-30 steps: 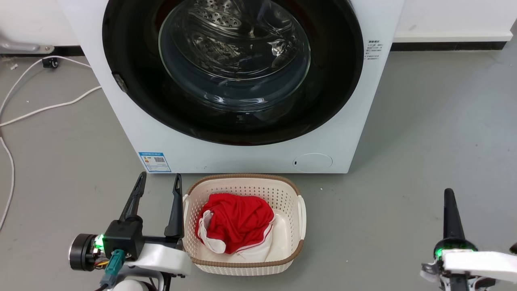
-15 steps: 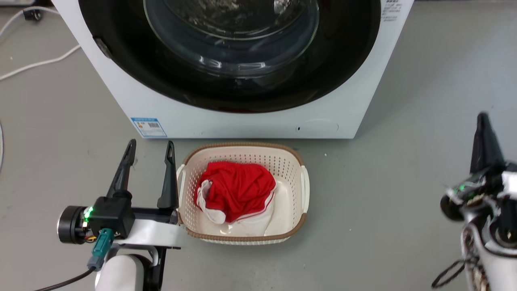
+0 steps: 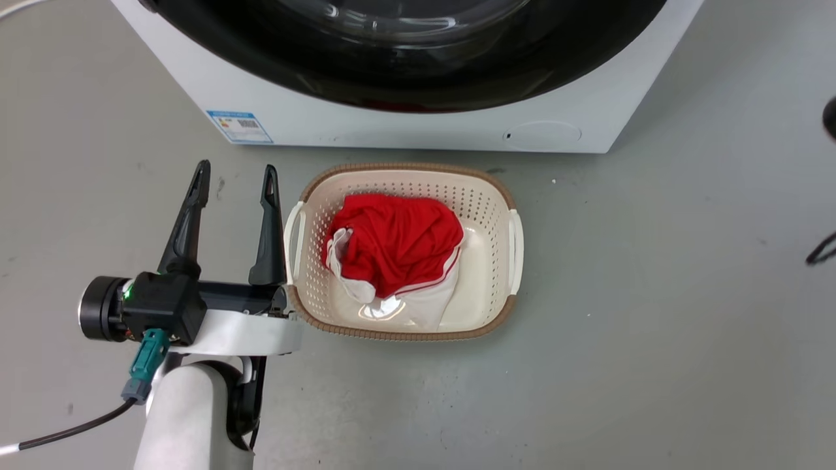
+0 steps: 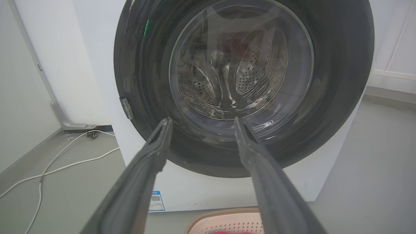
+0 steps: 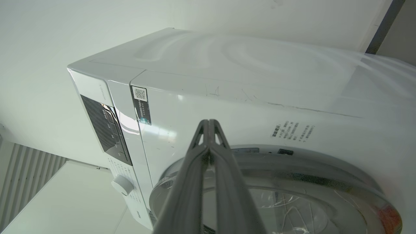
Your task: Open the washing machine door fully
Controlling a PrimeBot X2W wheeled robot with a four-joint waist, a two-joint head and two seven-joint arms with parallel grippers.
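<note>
Left end effector [image 3: 236, 170]: we log its two fingers [image 3: 186, 222] spread wide, nothing between them; well above the floor [image 3: 653, 294], just beside the basket's left handle, aimed at the machine.
Door hinge [image 4: 126, 108]: small grey tab on the door's left rim; above and left of the left fingers' line.
Washing machine door [image 4: 146, 65]: slightly ajar on the washing machine [image 3: 392, 130], which stands at the floor's back edge by the wall [image 4: 26, 65].
Laundry basket [image 3: 405, 168]: on the floor just before the machine, red garment [image 3: 392, 241] inside.
Right end effector [image 5: 208, 121]: fingers pressed together, empty; raised, tips toward the machine's white front just above the door's upper rim.
Bearing: we judge the door swings from its left rim, so the right rim is the target. The left arm is on the hinge side, at about door height; the right arm is at door height.
</note>
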